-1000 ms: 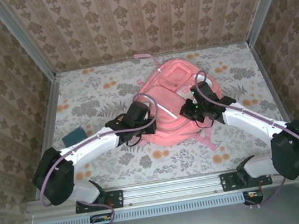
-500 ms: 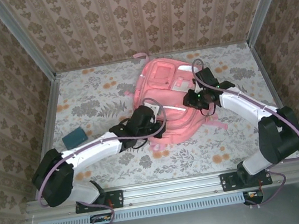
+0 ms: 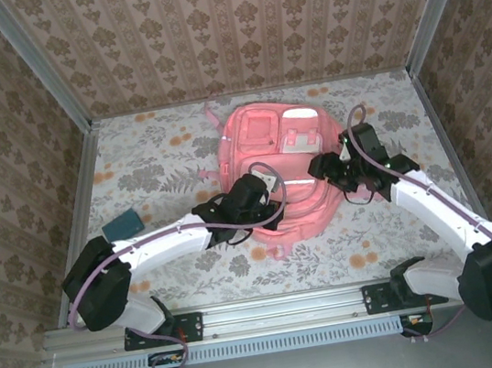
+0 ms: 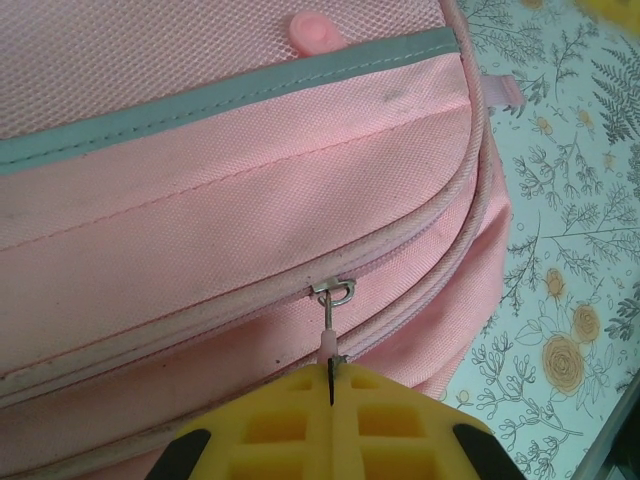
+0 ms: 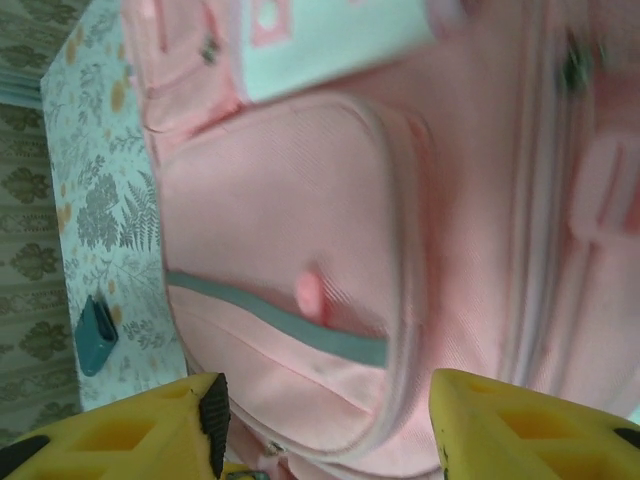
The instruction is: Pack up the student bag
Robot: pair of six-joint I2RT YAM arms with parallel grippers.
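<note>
**Left claw.** My left claw is closed flat. Its two yellow fingers are pressed together on the small pink zipper pull of the student bag. The pull runs straight up to the metal slider, which sits on the curved zip line of a front pocket.

**Right claw.** My right claw stands well open, with one yellow finger at each lower corner of the wrist view. Nothing is gripped; only bag fabric lies in the gap. I cannot tell whether the fingertips touch that fabric. From above, this claw sits at the bag's right edge, near the white patches.

**Surroundings.** A teal pencil case lies on the floral table, left of the bag and well apart from it, just beside my left forearm. My left arm crosses the bag's near-left edge and hides part of it. Patterned walls close the table in on three sides.

**Task object.** The bag lies flat, front upward, at mid-table toward the far side. It is soft pink cloth with faint dark smudges. A pale grey-green stripe crosses the pocket, and a round pink stud sits just above the stripe. A thin pink strap trails off the far-left corner.
</note>
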